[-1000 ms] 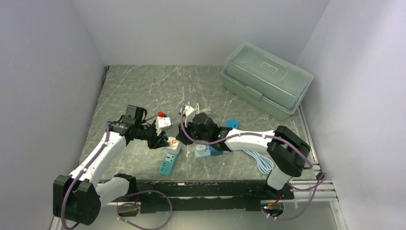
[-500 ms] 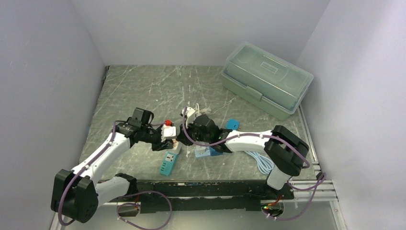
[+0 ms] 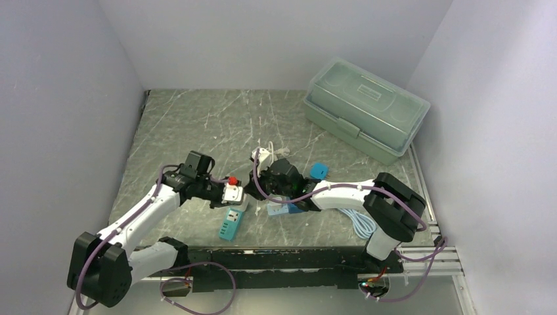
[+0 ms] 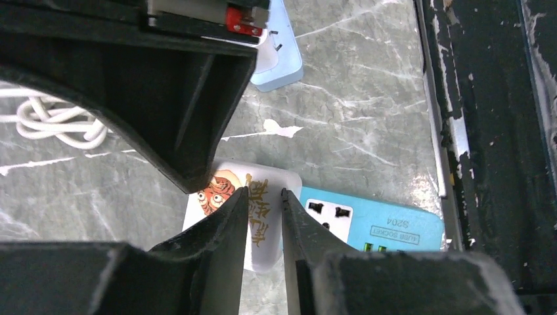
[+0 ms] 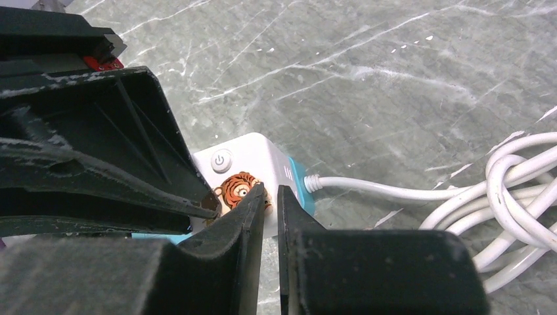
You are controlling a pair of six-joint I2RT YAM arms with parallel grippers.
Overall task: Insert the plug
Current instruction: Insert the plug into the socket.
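The white piece (image 3: 232, 191) with a red part belongs to the left end effector (image 4: 261, 197), near the teal socket strip (image 4: 368, 223). Both sets of jaws stand nearly together, and it cannot be told whether they grip anything. The strip's visible sockets are vacant, so insertion appears outstanding.

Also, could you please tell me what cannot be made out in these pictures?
Grip: both wrist views show only a narrow gap between jaws; anything held is unclear.
Teal strip: left wrist, partly behind the jaws.
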